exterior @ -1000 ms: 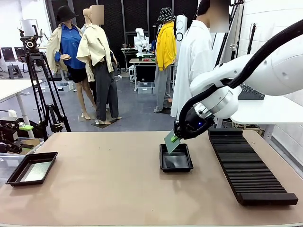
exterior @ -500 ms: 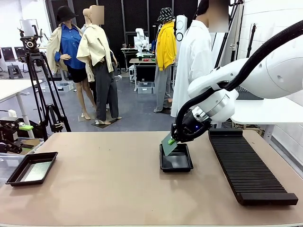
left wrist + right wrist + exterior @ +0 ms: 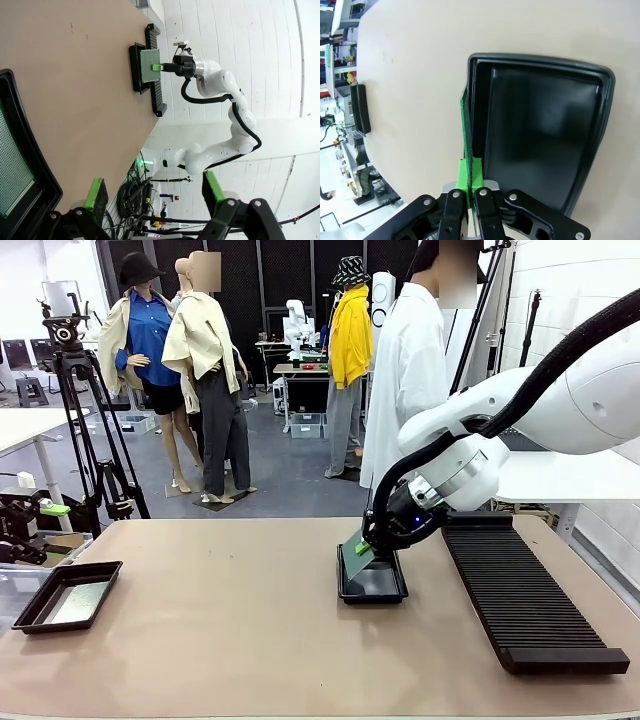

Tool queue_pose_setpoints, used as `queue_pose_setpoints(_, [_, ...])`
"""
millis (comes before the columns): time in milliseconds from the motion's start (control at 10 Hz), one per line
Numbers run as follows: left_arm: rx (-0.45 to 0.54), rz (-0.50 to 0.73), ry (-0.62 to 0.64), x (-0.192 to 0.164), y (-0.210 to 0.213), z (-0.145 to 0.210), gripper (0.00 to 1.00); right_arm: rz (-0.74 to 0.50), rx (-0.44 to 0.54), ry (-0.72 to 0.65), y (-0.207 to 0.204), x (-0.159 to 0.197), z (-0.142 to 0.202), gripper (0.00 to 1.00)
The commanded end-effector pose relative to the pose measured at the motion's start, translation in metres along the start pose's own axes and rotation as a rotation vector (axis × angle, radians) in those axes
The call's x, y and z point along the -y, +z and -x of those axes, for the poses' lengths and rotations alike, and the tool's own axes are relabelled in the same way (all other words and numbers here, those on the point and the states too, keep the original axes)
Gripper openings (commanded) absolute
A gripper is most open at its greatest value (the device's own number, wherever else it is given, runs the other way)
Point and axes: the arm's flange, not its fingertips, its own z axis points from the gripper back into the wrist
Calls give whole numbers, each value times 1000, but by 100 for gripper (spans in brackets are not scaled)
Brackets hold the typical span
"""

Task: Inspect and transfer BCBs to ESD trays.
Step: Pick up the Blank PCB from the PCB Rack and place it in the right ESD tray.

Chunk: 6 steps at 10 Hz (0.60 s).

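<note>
- Green circuit board (image 3: 357, 543), tilted, is pinched in the right fingers (image 3: 463, 175) over the black tray (image 3: 372, 593), just 3 o'clock of worktop (image 3: 220, 620) centre.
- Left fingers (image 3: 95, 192) spread wide above the 9 o'clock tray (image 3: 35, 165), which holds another board (image 3: 12, 170).

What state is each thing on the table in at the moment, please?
right gripper, shut on the tilted BCB.
tilted BCB, over the middle ESD tray, not laid down.
middle ESD tray, empty.
left ESD tray, holding the flat BCB.
left gripper, open, empty.
ribbed rack, slots empty.
</note>
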Motion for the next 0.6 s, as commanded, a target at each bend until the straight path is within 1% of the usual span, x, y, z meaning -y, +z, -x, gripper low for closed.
queue_pose_setpoints(0, [4,-4,-4,3,1,0,100,-6,22,8,2,1,13,0])
queue_pose_setpoints(200, [4,-4,-4,3,1,0,100,-2,23,1,4,4,14,0])
queue_pose_setpoints(400, [4,-4,-4,3,1,0,100,-6,4,-1,2,7,12,0])
queue_pose_setpoints(500, [4,-4,-4,3,1,0,100,6,-3,-3,3,1,7,0])
